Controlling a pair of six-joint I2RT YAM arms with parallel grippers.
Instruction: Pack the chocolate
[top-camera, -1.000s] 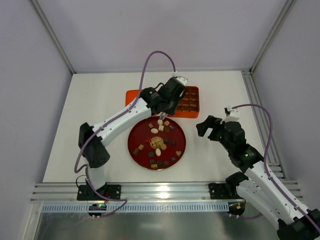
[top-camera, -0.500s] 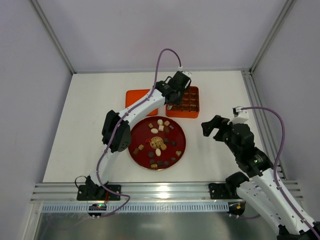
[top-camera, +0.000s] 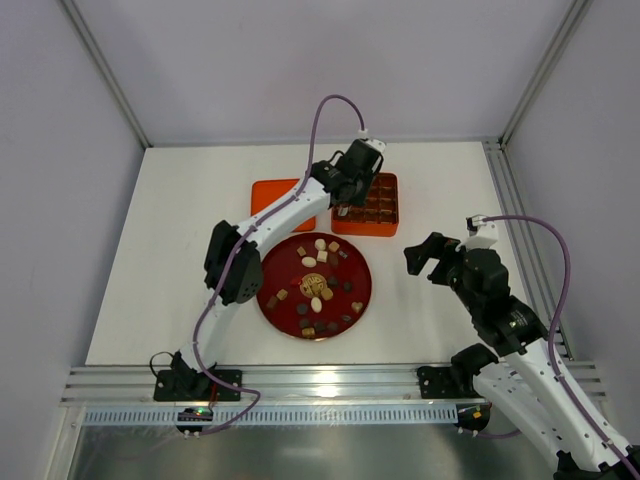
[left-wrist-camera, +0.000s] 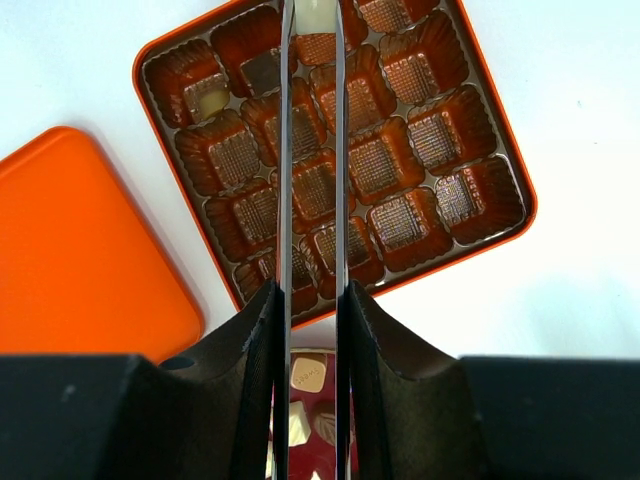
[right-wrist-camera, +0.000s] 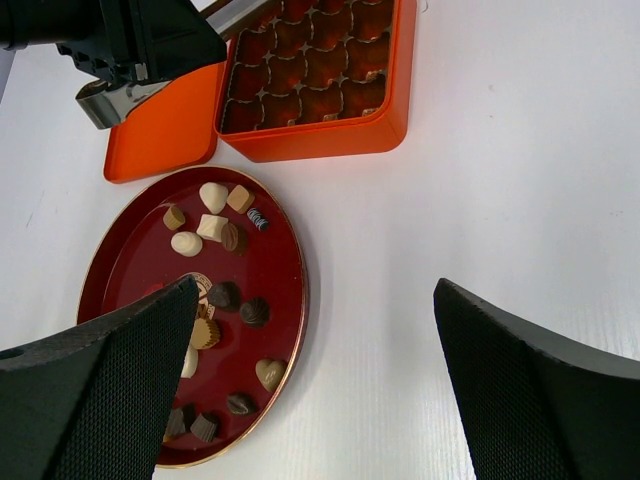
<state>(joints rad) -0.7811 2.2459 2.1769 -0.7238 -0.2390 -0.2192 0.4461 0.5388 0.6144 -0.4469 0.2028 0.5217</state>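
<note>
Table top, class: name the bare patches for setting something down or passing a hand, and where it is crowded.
Free: the table right of the orange box and red plate, up to the right end effector; the strip left of the lid. Crowded: the centre, where lid, box and plate cluster, with the left end effector over the box.

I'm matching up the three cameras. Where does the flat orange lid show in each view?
Top external: the orange lid lies left of centre, partly under the left arm.
Left wrist: the orange lid is at the left edge.
Right wrist: the orange lid is at the upper left.
Shared landmark: the orange box, right beside it.
</note>
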